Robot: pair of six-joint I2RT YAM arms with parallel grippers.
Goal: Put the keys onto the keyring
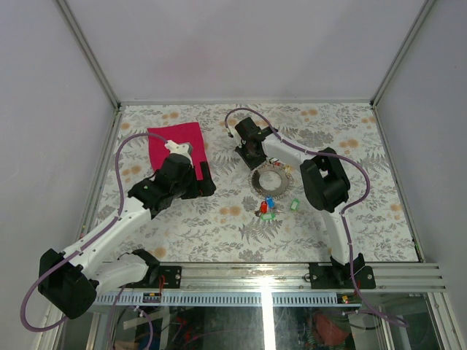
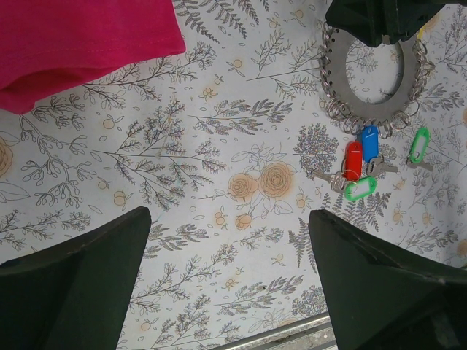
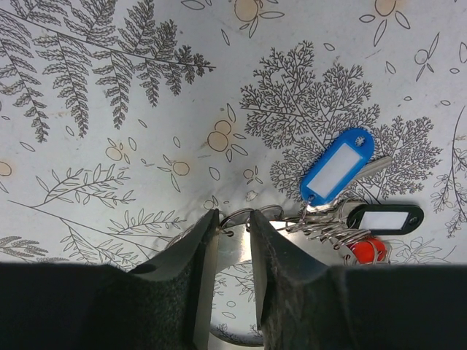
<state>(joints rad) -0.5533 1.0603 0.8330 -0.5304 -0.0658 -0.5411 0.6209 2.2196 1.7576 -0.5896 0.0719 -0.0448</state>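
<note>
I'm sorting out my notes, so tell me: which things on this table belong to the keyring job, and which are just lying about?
For the job:
keyring
keys with coloured tags
right pincer, closing on the keyring

Lying about:
pink cloth

Our left arm [image 1: 102, 237] and right arm [image 1: 337, 233] are white tubes with bulky black joints, each trailed by a looping lilac cable [image 1: 368, 184]. Our left claw [image 2: 228, 215] and right claw [image 3: 232, 215] have dark, matte, wedge-shaped fingers [image 2: 73, 292].
</note>
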